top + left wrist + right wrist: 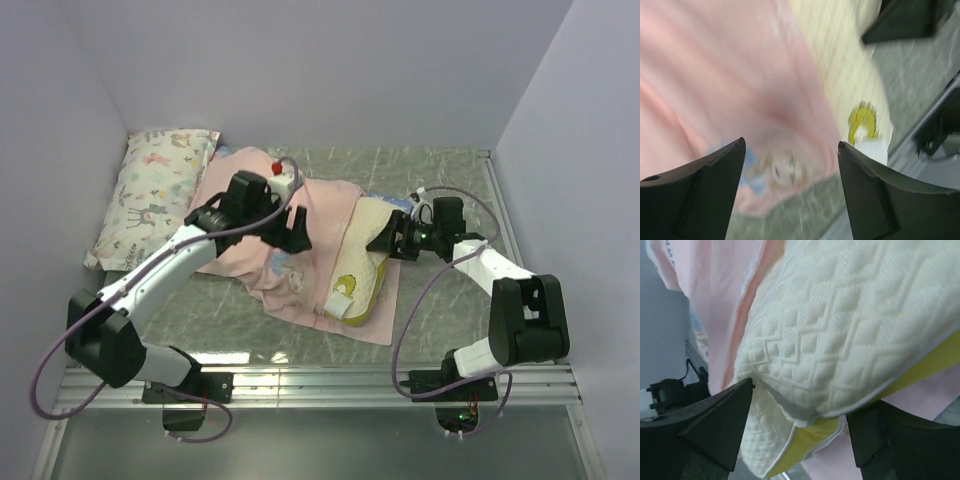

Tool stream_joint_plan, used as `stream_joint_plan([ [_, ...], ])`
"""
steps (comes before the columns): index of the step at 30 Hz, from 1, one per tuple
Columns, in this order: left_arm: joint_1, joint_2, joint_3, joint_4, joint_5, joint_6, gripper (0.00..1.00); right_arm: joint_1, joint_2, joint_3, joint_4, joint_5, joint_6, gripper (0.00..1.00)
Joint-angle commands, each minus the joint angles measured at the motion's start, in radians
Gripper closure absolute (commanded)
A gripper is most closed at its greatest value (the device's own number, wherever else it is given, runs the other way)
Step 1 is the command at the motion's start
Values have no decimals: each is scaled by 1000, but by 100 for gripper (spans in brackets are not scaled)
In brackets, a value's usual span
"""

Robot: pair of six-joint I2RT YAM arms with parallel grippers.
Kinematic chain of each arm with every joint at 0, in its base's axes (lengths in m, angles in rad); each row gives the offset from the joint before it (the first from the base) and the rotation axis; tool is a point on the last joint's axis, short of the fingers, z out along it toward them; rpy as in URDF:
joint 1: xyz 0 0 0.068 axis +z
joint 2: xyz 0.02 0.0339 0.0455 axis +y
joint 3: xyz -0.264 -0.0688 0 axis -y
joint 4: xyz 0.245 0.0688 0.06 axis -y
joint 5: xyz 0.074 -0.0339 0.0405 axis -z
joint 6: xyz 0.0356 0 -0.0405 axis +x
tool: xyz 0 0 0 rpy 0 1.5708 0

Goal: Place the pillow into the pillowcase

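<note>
Pillow [360,265] is lying on the pink pillowcase [322,205], right of centre; right gripper [388,240] is straddling its far corner, jaws wide; left gripper [790,145] is hovering wide-open over fabric; pushing now is probably risking bunching, nothing holding the case's mouth.

Blurred across the whole left wrist view: pillowcase [715,75], printed face near its hem smeared beyond reading; yellow logo [863,122] softened to a curved arch.
Hidden in the top view: side of pillow [368,262] toward the worktop's left edge, tucked under pink fabric; its far right corner masked by right gripper [375,241].
Cut off in the right wrist view: pillow, at top and right edges.
Too small to read from above: prints on white cushion [150,195], far left corner.
</note>
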State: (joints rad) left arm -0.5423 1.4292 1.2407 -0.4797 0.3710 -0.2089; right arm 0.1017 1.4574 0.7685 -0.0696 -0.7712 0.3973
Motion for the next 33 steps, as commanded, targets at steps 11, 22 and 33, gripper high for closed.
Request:
stream_joint_plan([
  [11,-16,158,-167,-43,32,-3,42,76,0,15,-375,-146,-149,3],
  [22,-309,200,89,-80,542,158,98,70,74,9,-18,-231,159,100],
  [33,-251,246,145,-160,601,235,66,79,29,-26,-60,-157,60,100],
])
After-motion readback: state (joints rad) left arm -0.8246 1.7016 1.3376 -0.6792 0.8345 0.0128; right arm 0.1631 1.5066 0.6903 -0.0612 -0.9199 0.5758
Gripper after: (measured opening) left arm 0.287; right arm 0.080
